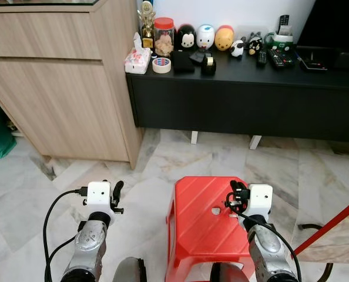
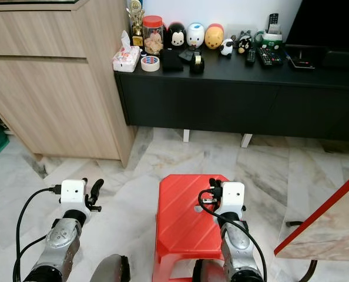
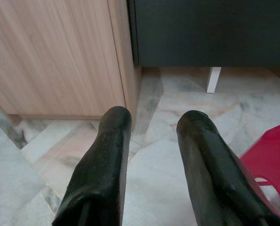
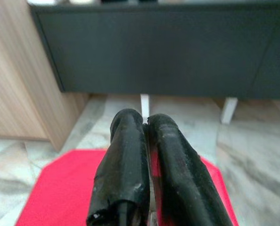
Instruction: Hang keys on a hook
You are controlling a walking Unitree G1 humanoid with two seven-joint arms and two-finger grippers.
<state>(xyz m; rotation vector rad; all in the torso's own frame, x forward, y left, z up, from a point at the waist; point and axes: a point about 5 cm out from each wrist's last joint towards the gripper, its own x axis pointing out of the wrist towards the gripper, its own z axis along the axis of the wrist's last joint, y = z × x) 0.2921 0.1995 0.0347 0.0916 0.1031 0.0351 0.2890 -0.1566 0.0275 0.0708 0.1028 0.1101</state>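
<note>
Right end effector (image 4: 147,123), seen from its wrist camera: the two black fingers are clenched together, tips touching, with a thin sliver of metal just visible between them low down; whether this is the keys cannot be told. It hovers above the red plastic stool (image 1: 201,220), near the stool's top hole. In the head views the black plug and looped cable of its wrist camera sit at the front of this end effector.

Left end effector (image 3: 152,129): fingers spread apart and released, grasping nothing, held low over the marble floor (image 1: 57,176) to the left of the stool.

Beyond both lies a light wood cabinet (image 1: 63,88) on the left and a low black tabletop (image 1: 245,76) on white feet straight ahead. On the tabletop stand a tissue pack (image 1: 137,59), a tape roll (image 1: 161,64), a red-lidded jar (image 1: 164,35), three round toy figures (image 1: 205,36) and remote controls (image 1: 277,57). A red-edged panel (image 2: 321,229) leans at the right.
</note>
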